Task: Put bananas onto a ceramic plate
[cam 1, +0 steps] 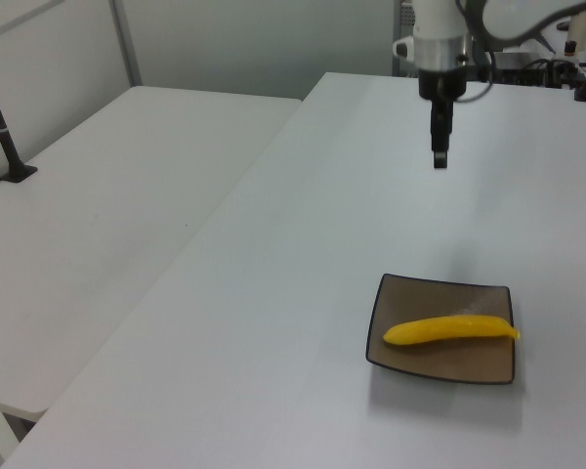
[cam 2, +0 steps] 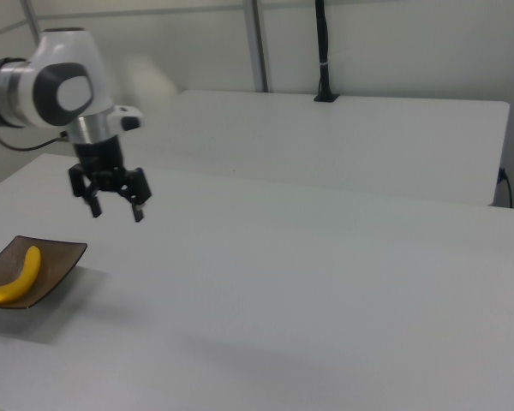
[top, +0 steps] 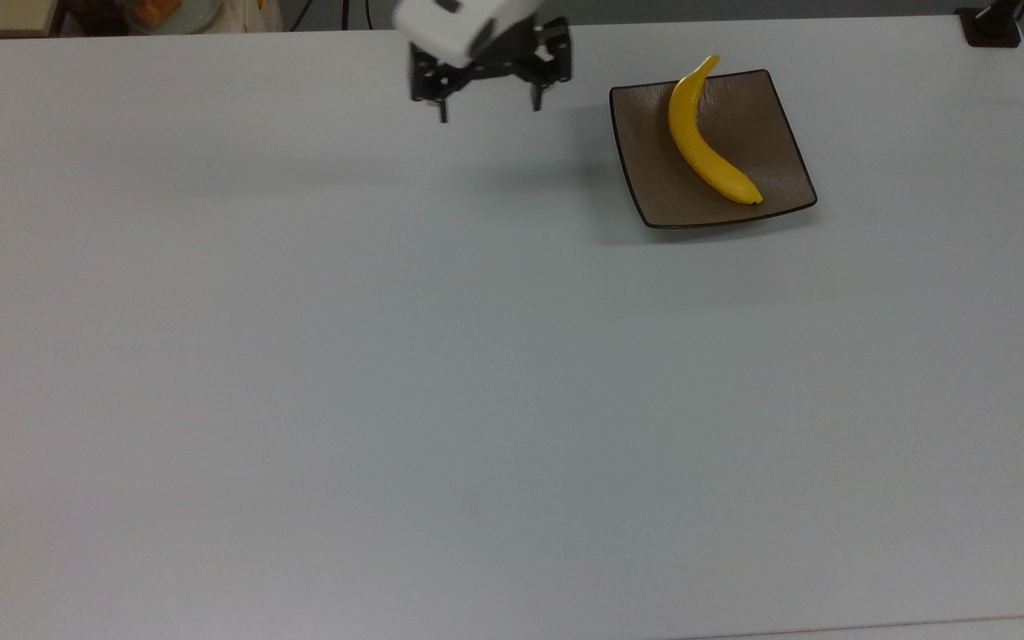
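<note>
Lying diagonally across the plate [top: 743,116], the banana [top: 703,147] occupies the upper right of the top view, its stem passing over the plate's far rim. The pincer [top: 489,107] hangs open and empty above the bare tabletop [top: 388,356], at upper centre of the top view, well apart from the plate. In the right view the plate sits at the lower left edge.

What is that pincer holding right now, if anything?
Nothing. The pincer is open and empty above the table; the banana lies on the brown plate.
</note>
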Action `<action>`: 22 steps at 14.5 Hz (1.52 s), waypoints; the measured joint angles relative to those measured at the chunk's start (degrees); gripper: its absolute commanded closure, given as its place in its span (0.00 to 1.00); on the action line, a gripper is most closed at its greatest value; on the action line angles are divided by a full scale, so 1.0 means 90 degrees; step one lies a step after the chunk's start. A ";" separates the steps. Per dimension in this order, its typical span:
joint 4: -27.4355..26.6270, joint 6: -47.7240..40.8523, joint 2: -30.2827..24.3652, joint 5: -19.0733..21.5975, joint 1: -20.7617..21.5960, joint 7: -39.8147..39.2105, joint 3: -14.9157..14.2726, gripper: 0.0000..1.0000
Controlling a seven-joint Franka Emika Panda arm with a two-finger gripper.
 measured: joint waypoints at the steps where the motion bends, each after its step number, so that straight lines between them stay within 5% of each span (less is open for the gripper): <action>1: 0.0049 0.0000 -0.0003 0.0098 -0.0002 -0.0043 -0.0196 0.00; 8: 0.0107 -0.0001 -0.0023 0.0469 0.0001 -0.0573 -0.0931 0.00; 22: 0.0108 0.0020 -0.0023 -0.0128 0.0087 -0.0581 -0.0926 0.00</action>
